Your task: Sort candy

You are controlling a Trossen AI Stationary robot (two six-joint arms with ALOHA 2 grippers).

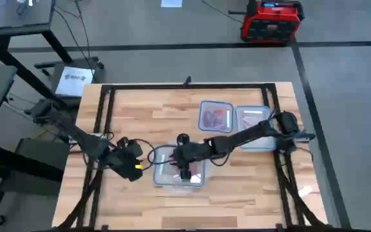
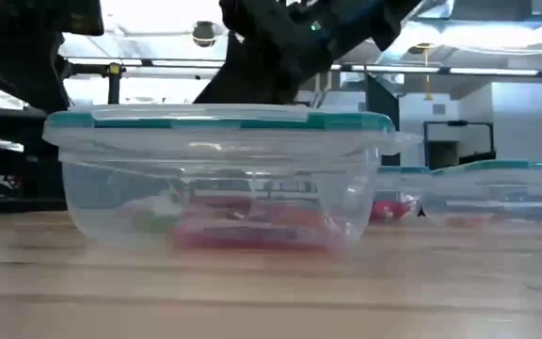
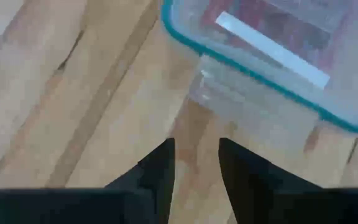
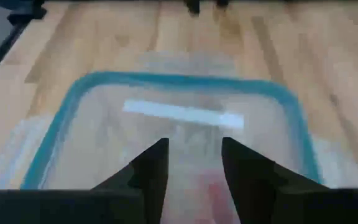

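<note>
The near clear tub [image 2: 219,174] stood closest to the low camera, near the bench's middle, with a heap of red and pink candy [image 2: 252,226] on its floor. Two more tubs [image 1: 234,119] sat side by side toward the bench's back right, at least one holding red pieces. The right gripper [image 1: 185,169] hung over the near tub's clear lid, jaws apart with nothing between them. The left gripper [image 1: 134,169] waited just beside that tub's left wall, jaws also apart and empty, well above the wood. The sweets looked light and small; their shiny wrappers would likely slip and crumple, so a pinch across one piece's middle, taken from the top of the heap, seemed the surest hold, since fingertips could easily gather two at once
</note>
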